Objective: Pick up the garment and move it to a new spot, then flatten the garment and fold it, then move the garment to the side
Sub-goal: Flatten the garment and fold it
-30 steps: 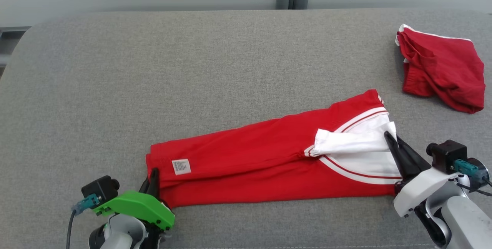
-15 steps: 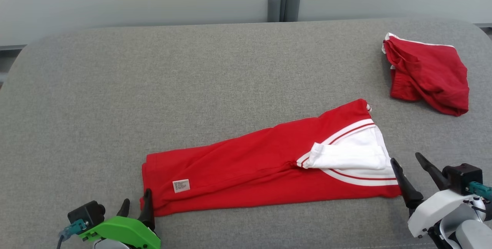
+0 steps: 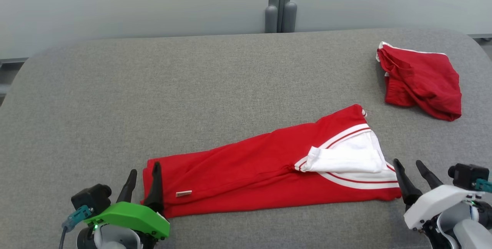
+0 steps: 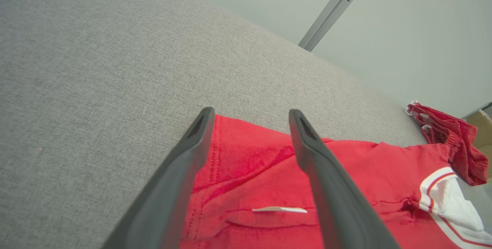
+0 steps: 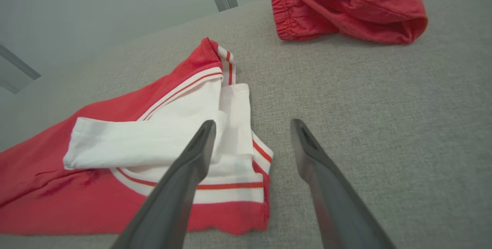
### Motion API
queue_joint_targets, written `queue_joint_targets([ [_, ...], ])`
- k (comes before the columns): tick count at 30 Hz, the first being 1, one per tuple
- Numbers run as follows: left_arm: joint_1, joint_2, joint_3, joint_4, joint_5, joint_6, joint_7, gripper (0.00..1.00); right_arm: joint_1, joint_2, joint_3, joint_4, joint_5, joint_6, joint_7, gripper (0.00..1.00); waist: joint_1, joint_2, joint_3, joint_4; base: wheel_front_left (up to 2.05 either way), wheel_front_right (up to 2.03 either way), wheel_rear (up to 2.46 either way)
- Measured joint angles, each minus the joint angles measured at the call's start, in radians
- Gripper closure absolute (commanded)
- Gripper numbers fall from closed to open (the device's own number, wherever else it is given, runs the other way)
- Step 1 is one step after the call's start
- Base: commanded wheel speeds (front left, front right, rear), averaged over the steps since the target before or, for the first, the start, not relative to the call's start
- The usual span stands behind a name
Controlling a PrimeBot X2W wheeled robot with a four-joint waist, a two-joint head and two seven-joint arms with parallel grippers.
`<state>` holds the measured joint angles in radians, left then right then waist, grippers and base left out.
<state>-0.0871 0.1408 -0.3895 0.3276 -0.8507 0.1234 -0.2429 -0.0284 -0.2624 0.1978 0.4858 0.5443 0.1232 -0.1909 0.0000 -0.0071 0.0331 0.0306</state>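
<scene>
The garment (image 3: 250,164), red with a white sleeve and striped trim, lies folded in a long strip across the near part of the grey table (image 3: 192,87). My left gripper (image 3: 144,167) stands open at its left end. One finger is over the red hem (image 4: 230,156) and the other over bare table; nothing is held. At the right end my right gripper (image 3: 407,161) is open and empty. In the right wrist view its left finger overlaps the white sleeve (image 5: 153,133) and its right finger is over bare table.
A second red garment (image 3: 423,80) lies crumpled at the back right of the table, also seen as the red garment (image 5: 346,7) ahead of my right gripper. A pale wall with a grey post (image 3: 280,14) stands behind the table's far edge.
Both grippers have opened and let go of the garment's two ends, which now lie flat on the table. The head camera has shifted, so the whole picture sits lower.
</scene>
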Motion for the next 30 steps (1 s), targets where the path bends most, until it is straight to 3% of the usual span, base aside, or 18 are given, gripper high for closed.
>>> queue_joint_targets([
  [15, 0.001, -0.025, -0.003, -0.089, 0.041, 0.0, -0.005, 0.0, -0.194, -0.056, 0.052, 0.062, 0.082, 0.0, 0.321, 0.0, 0.0, 0.0, 0.018, 0.047, 0.0, 0.0, 0.0],
  [30, 0.007, -0.031, 0.03, -0.124, 0.063, 0.0, -0.005, 0.0, -0.255, -0.083, 0.103, 0.14, 0.138, 0.0, 0.505, 0.0, 0.0, 0.0, 0.061, 0.096, 0.0, 0.0, 0.0],
])
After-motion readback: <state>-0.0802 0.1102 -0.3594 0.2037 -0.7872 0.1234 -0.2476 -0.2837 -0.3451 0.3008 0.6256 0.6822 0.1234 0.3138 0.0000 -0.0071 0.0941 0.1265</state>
